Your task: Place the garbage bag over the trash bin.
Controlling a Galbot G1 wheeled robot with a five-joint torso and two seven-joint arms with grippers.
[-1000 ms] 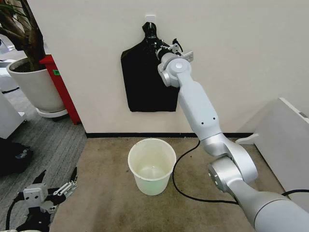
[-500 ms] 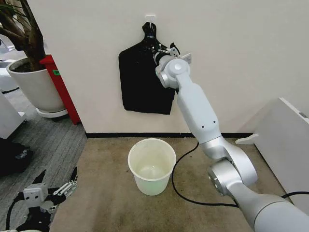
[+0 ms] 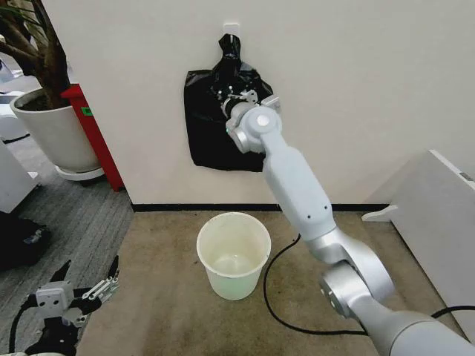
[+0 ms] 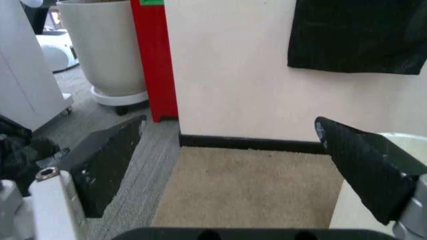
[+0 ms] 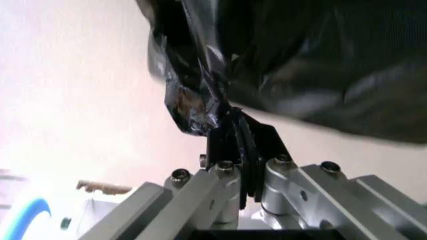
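Two arms are in view, and one is at work. The right arm reaches up and forward to the cream wall (image 3: 371, 74), where the right gripper (image 3: 236, 96) presses into the thin, glossy, crinkled black plastic garbage bag (image 3: 211, 126) that hangs from a small white hook (image 3: 231, 27) by its knotted neck. In the right wrist view the right gripper (image 5: 233, 135) has its dark fingers (image 5: 257, 135) closed together, pinching a bunched fold of the black film (image 5: 193, 107), which is gathered and creased just above the fingertips while the rest of the bag billows loose beyond.

Below the bag, on the brown carpet (image 3: 163, 297) near the black skirting, stands the small round cream-white plastic trash bin (image 3: 233, 254), upright and tapered, its mouth bare and well apart from the bag. A black cable (image 3: 271, 285) curls on the floor just beside it.

The left gripper (image 3: 74, 291) hangs low at the robot's left side above the carpet edge, with its fingers (image 4: 107, 160) spread wide and nothing between them. A large white plant pot (image 3: 56, 130) with a tree trunk and a red panel (image 3: 93, 130) stand against the wall farther left.
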